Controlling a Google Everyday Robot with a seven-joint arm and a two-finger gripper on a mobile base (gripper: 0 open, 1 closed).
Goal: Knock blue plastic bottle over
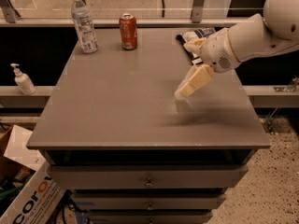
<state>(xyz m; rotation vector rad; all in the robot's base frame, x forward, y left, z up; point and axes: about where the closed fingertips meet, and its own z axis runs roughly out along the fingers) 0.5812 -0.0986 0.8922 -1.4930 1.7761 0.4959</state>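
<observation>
The blue plastic bottle (84, 23) stands upright at the table's far left corner, clear with a white cap and a blue-and-white label. My gripper (183, 92) hangs over the right middle of the grey table (117, 106), pointing down and left, well to the right of the bottle and nearer the front. It touches nothing and holds nothing.
A red soda can (128, 31) stands to the right of the bottle at the far edge. A chip bag (196, 35) lies at the far right, partly behind my arm. A white pump dispenser (21, 80) sits on a ledge to the left. Cardboard boxes (28, 190) stand on the floor at lower left.
</observation>
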